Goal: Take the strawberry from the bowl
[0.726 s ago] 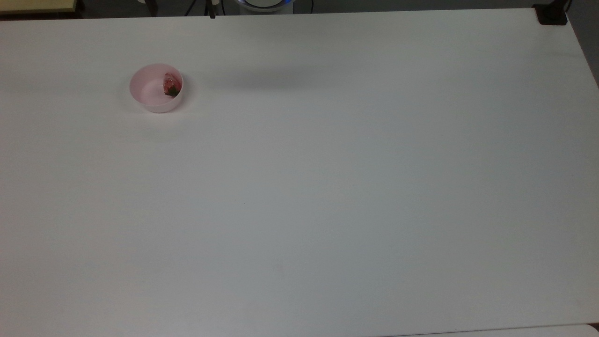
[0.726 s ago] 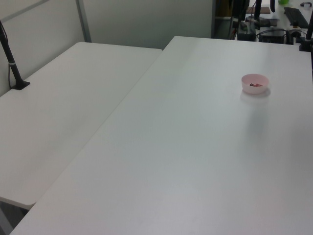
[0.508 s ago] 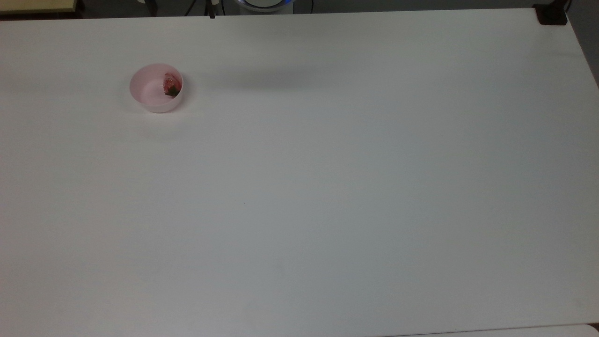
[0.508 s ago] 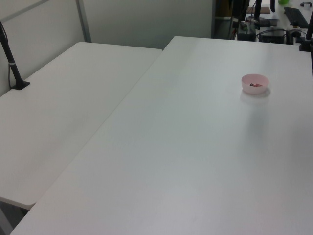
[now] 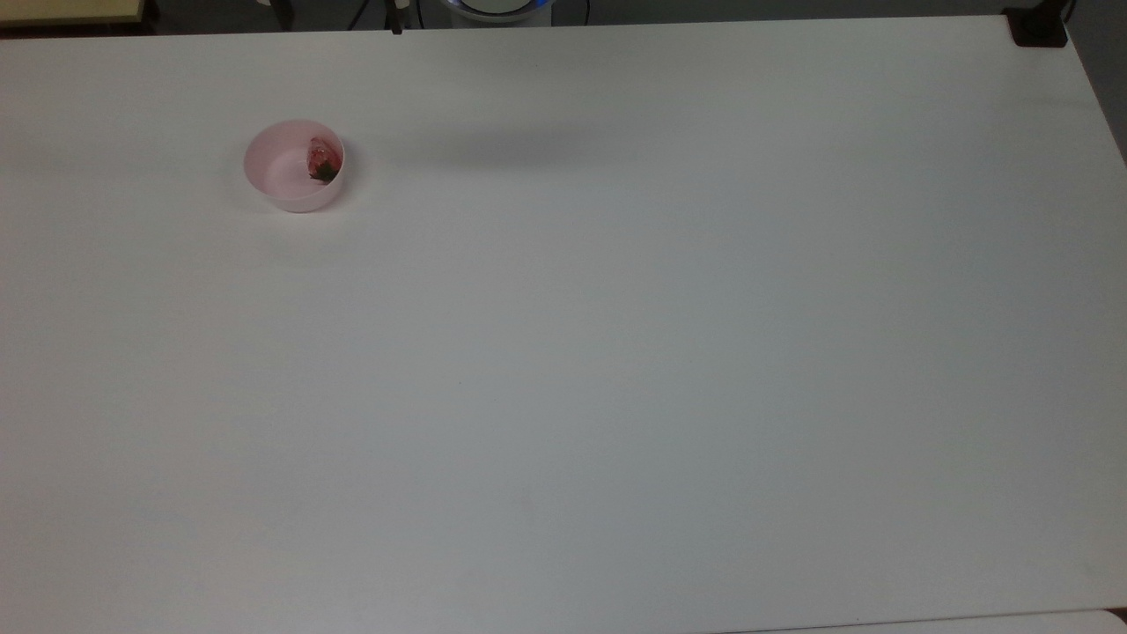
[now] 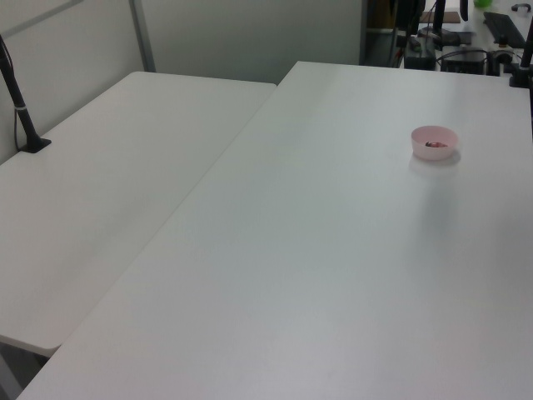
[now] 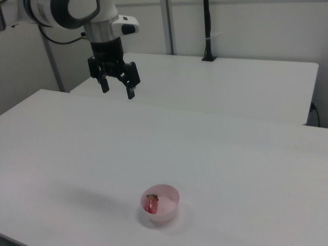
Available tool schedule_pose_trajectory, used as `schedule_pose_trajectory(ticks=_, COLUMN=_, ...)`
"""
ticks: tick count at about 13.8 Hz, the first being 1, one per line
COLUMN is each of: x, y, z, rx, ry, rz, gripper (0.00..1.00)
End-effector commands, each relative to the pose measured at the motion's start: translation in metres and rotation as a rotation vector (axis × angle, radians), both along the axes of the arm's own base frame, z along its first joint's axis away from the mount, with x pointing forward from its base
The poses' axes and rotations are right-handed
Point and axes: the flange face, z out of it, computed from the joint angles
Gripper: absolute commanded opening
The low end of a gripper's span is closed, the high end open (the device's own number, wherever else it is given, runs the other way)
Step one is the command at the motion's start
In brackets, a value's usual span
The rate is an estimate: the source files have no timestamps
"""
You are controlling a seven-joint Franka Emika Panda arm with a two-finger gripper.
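A small pale pink bowl (image 5: 294, 166) stands on the white table toward the top view's upper left; I also see the bowl (image 6: 435, 142) in the left view and the bowl (image 7: 160, 203) low in the right view. A red strawberry (image 5: 323, 162) with a dark green cap lies inside it against the wall, and in the right view the strawberry (image 7: 151, 204) rests near the bowl's left side. My gripper (image 7: 118, 87) hangs open high above the table, far from the bowl, with nothing between its fingers.
The white table (image 5: 616, 352) is wide and bare around the bowl. A second white table (image 6: 100, 192) adjoins it, with a black post (image 6: 21, 108) clamped at its edge. A black clamp (image 5: 1039, 31) sits at the top view's upper right corner.
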Motion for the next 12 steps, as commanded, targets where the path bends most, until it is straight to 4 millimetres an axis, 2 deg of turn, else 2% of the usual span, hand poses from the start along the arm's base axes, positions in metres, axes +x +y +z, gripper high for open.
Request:
schedule_pose_trajectory(ticks=1, x=-0.006, y=-0.003, z=0.004, rx=-0.003, ry=-0.014, rz=0.013, gripper=1.00)
schedule_pose_trajectory(ticks=4, x=-0.009, y=-0.005, z=0.002, rx=-0.023, ry=0.015, rz=0.075, gripper=1.00)
schedule_pose_trajectory(ticks=5, x=-0.011, y=-0.015, z=-0.010, rx=-0.072, ry=0.056, rz=0.220, gripper=1.00)
schedule_pose_trajectory(ticks=7, x=-0.016, y=-0.045, z=-0.028, rx=-0.085, ry=0.103, rz=0.372, gripper=1.00)
schedule_pose_trajectory(ticks=8, x=-0.022, y=-0.060, z=-0.044, rx=-0.073, ry=0.140, rz=0.459, gripper=1.00)
schedule_pose_trajectory(ticks=12, x=-0.034, y=-0.108, z=-0.097, rx=-0.081, ry=0.182, rz=0.398, gripper=1.00)
